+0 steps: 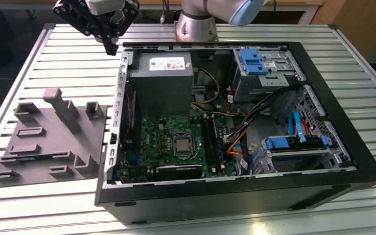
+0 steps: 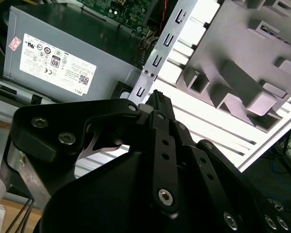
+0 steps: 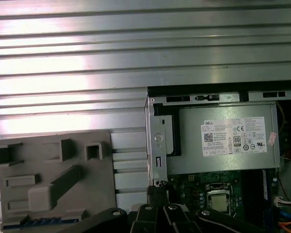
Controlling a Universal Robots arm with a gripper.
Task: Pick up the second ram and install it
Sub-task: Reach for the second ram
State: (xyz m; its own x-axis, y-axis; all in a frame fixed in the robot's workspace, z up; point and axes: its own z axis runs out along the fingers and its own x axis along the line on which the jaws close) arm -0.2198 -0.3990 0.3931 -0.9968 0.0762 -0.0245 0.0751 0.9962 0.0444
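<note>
The arm's black tool (image 1: 111, 46) points down above the aluminium desk (image 1: 64, 54), beside the black computer case (image 1: 240, 196) — fingers pinched together, empty. The slim dark second ram (image 3: 41, 222) lies in the grey moulded fixture plate (image 3: 53, 165) — well apart.

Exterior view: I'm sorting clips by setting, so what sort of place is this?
Probably a robotics lab bench for computer assembly: an open computer case lies on a slatted metal table, a grey fixture plate beside it, the robot arm's base behind.
</note>
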